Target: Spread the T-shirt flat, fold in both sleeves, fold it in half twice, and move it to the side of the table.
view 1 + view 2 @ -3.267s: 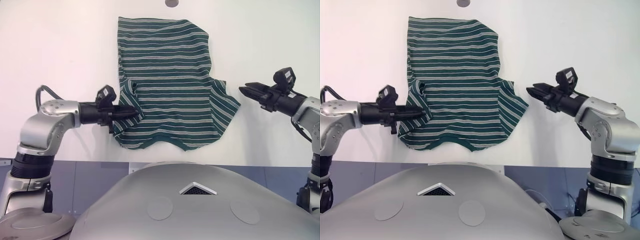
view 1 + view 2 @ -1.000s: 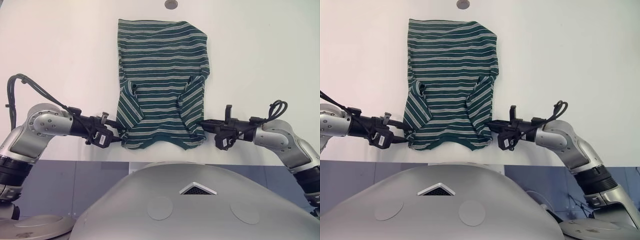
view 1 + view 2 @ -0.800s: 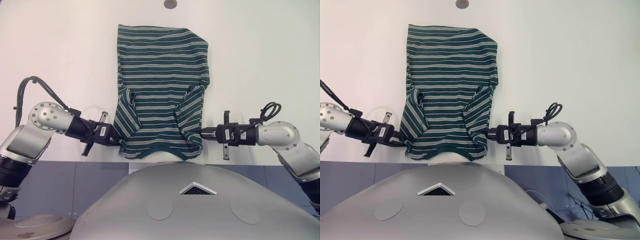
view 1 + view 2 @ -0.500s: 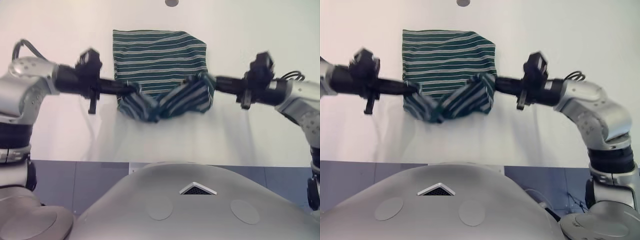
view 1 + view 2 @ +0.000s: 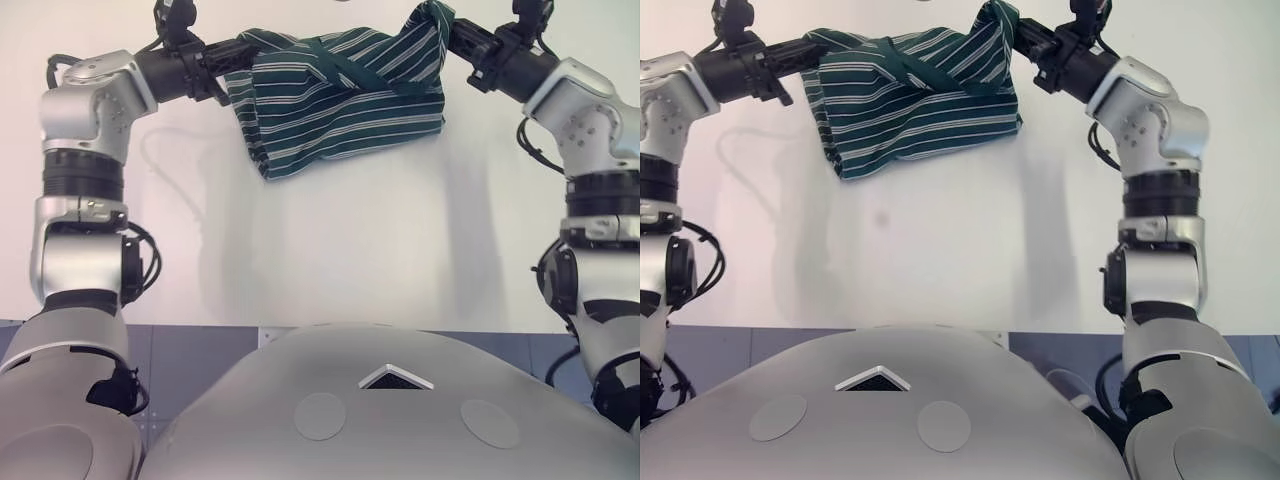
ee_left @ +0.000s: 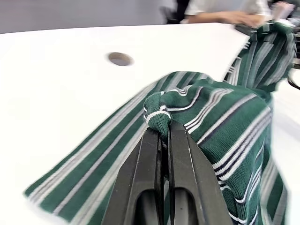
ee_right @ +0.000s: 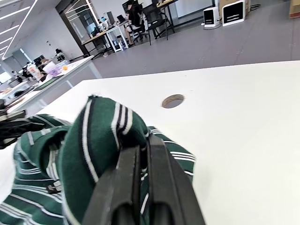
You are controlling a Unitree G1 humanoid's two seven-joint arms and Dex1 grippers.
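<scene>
The T-shirt (image 5: 340, 100) is being held at the far side of the white table (image 5: 330, 260), strung between the two grippers. Its upper left edge is being pinched by the left gripper (image 5: 233, 55). In the left wrist view the two black fingers (image 6: 149, 178) are being pressed together, with a small rolled hem of green cloth caught at their tips. Its upper right corner is being clamped by the right gripper (image 5: 455, 36). There a thick bunch of fabric is being squeezed between the closed fingers (image 7: 127, 173) and is being pushed up into a hump above them.

The garment is dark green with thin white stripes. It is being carried doubled over and bunched, not flat. A narrow band of cloth is being drawn across the top from one gripper to the other, sagging a little in the middle. The main body is being let down below that band, toward the robot. Its right side is ending in a fairly straight edge, while its left side is being gathered into a drooping point. Whether the lower edge is resting on the tabletop or hanging just above it cannot be told for certain. The wrist views suggest that part of the cloth is touching the surface.

A round hole (image 6: 120, 58) in the tabletop is being shown just beyond the shirt.
</scene>
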